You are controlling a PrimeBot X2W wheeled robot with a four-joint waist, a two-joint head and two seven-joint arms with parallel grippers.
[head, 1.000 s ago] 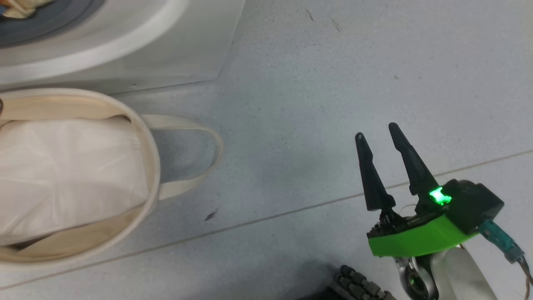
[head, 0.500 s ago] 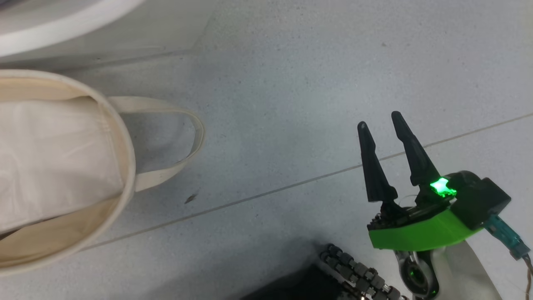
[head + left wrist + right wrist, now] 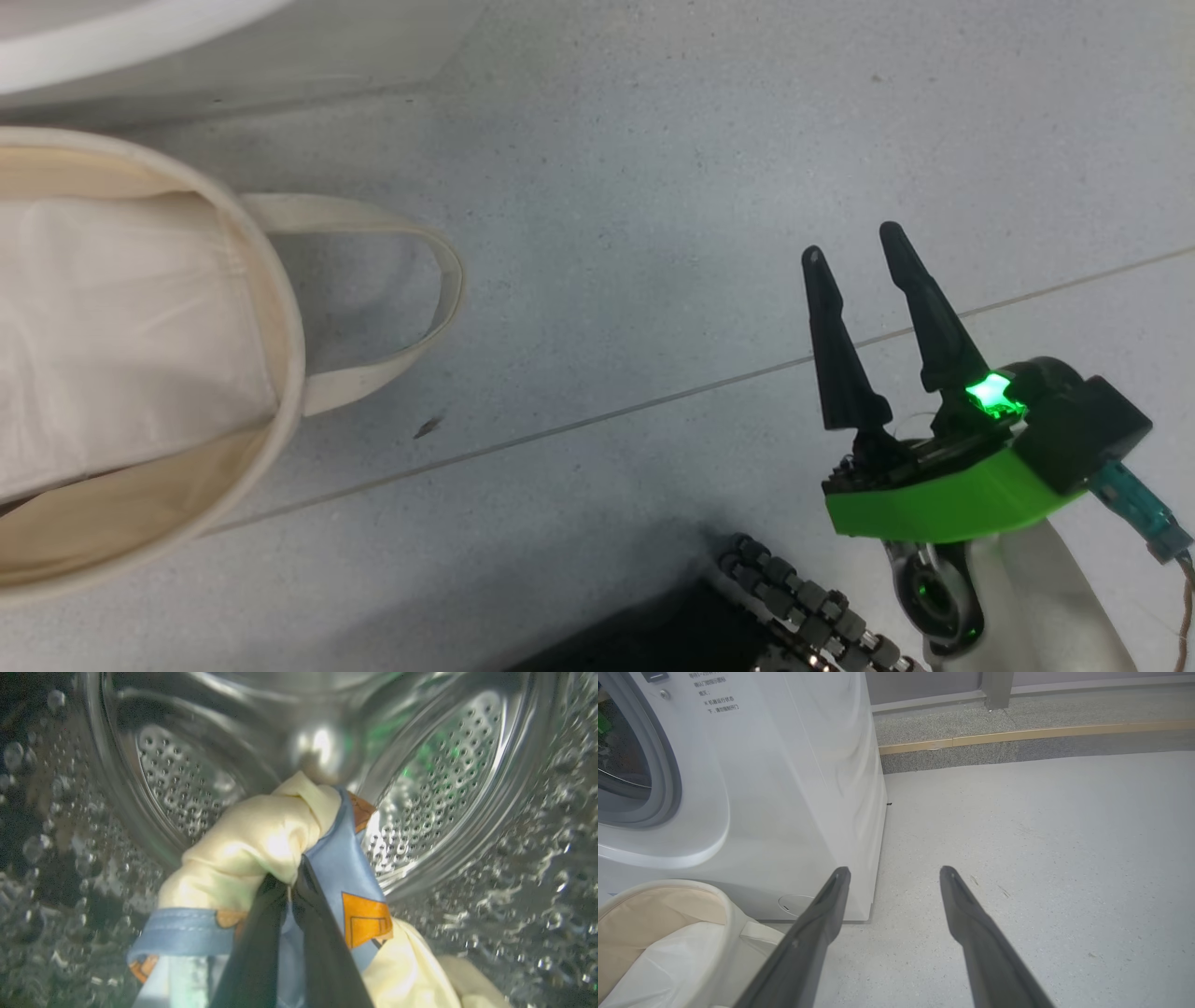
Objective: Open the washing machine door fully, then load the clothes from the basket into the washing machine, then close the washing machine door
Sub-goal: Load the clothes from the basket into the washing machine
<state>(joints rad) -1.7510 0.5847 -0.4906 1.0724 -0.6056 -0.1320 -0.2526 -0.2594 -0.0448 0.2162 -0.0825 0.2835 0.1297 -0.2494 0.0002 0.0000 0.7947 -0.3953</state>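
Grey floor point(image 3: 653, 140) by the washing machine point(image 3: 784, 788). Left claw point(image 3: 292, 877) clamped on clothes point(image 3: 252, 844) in its drum point(image 3: 177, 779), right claw point(image 3: 850, 240) spread. Left arm moved lately; basket point(image 3: 285, 327) down to liner point(image 3: 121, 317), release next.

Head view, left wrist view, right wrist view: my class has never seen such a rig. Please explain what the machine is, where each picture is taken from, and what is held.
This is a wheeled robot with two arms, each ending in a two-fingered claw. The head view looks down at the grey floor: the canvas basket holds a white liner pad, and the right claw hangs open, holding nothing. The right wrist view looks along that claw at the white washing machine, with the basket before it. The left wrist view looks along the left claw, which is inside the steel drum, shut on the clothes: light-blue and cream fabric.
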